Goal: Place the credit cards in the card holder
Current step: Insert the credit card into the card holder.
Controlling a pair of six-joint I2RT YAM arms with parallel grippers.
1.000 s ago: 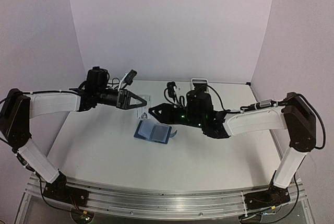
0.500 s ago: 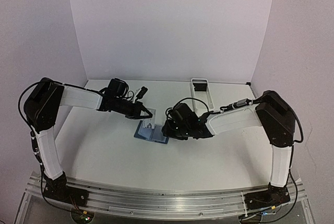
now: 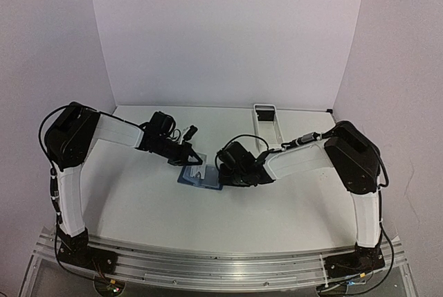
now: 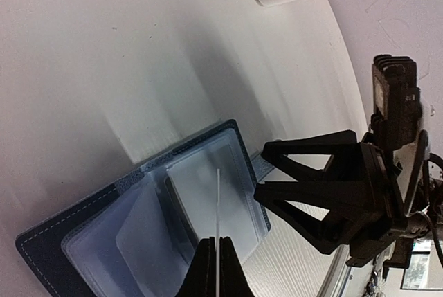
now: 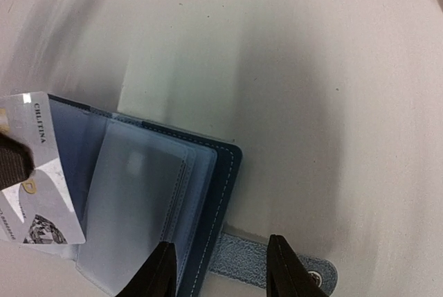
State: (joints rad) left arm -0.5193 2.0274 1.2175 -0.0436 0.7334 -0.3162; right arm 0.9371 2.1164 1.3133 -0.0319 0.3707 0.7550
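The credit card (image 5: 40,172) is pinched on edge by the left gripper (image 4: 218,266), poised over the clear sleeves (image 4: 208,193) of the card holder (image 3: 200,178), which lies open mid-counter. The right gripper (image 5: 220,257), jaws spread and empty, hovers by the strap (image 5: 308,271). Best to line the card up with a sleeve mouth and slide it in shallowly, since the smooth white counter (image 3: 138,200) may let the holder skid. A white tray (image 3: 266,118) sits at the far edge, with pale walls around.

blue card holder (image 5: 216,196) lies open flat, strap out — pale printed credit card (image 5: 48,172) seemingly tilted over its clear sleeves
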